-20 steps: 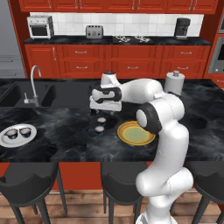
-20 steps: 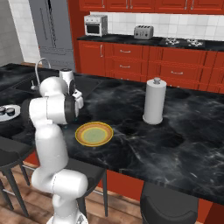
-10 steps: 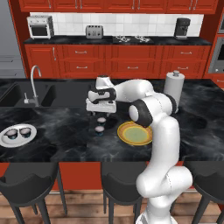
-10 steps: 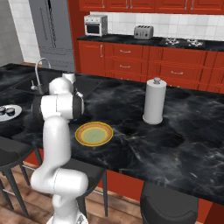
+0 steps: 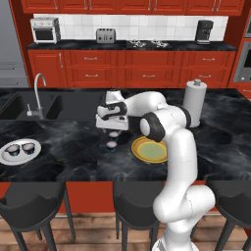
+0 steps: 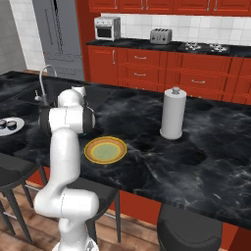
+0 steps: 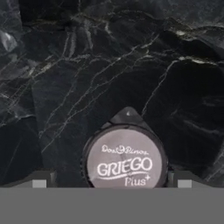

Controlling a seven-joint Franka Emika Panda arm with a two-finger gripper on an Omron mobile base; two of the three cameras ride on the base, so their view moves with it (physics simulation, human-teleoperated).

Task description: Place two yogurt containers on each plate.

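Note:
One yogurt container (image 7: 124, 164), a small round cup whose pale lid reads "GRIEGO Plus", stands on the black marble counter (image 5: 73, 157). My gripper (image 7: 111, 181) hangs right over it, open, one fingertip (image 7: 39, 180) on each side of the cup. In the left base view the gripper (image 5: 112, 133) points down just above that cup (image 5: 112, 146). The yellow plate (image 5: 149, 149) lies a little to its right, bare. Far left, the white plate (image 5: 7, 156) carries two more yogurt containers (image 5: 13, 149) (image 5: 28, 148).
A tall paper towel roll (image 5: 194, 103) stands behind the yellow plate (image 6: 104, 150). The sink with its faucet (image 5: 39, 93) is at the back left. Black stools (image 5: 29, 211) line the counter's near edge.
The hand has swung a little to the left and come down over the cup. Its jaws stay equally wide. Plates and cups have not moved.

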